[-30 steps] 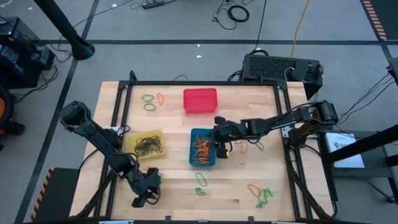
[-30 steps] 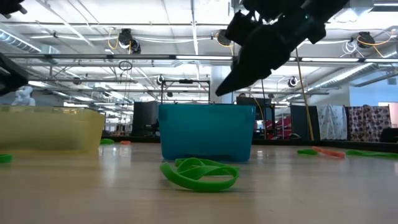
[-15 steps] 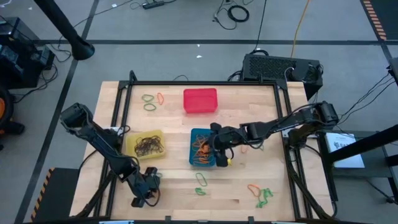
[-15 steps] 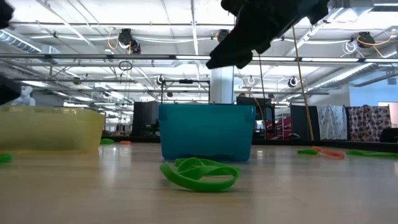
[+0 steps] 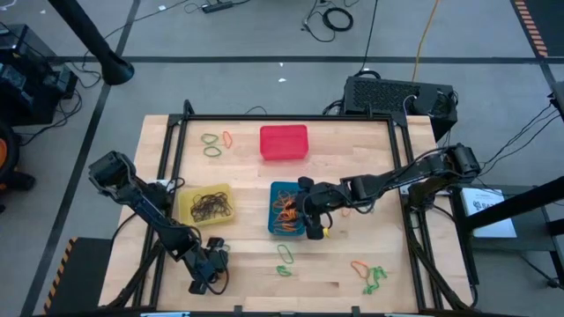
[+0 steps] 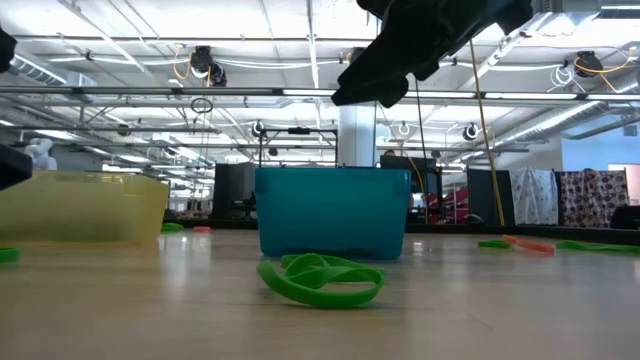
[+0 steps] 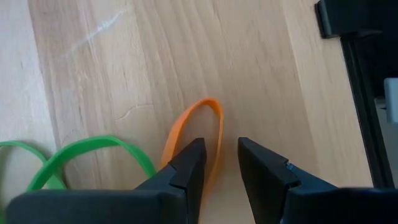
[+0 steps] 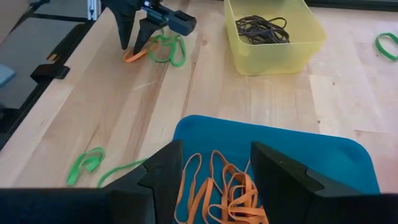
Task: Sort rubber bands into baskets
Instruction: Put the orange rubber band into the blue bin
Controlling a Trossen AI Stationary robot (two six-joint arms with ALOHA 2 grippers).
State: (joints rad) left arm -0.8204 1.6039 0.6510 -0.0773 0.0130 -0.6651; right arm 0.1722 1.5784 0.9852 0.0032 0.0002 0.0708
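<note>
1. Orange rubber bands [image 8: 231, 194] lie heaped in the blue basket [image 5: 287, 210], mid-table, with the right gripper [image 5: 310, 214] hovering over its rim, fingers spread, nothing between them.
2. Dark bands [image 5: 211, 207] fill the yellow basket [image 5: 205, 205] just left of it; the red basket [image 5: 283, 143] sits behind.
3. Down at the front-left corner, the left gripper [image 7: 219, 168] straddles one side of an orange band [image 7: 198, 127] on the wood, fingers parted, beside a green band [image 7: 81, 155].

Right pincer [image 5: 308, 214] now over the blue basket [image 5: 287, 210], formerly lower over it.
</note>
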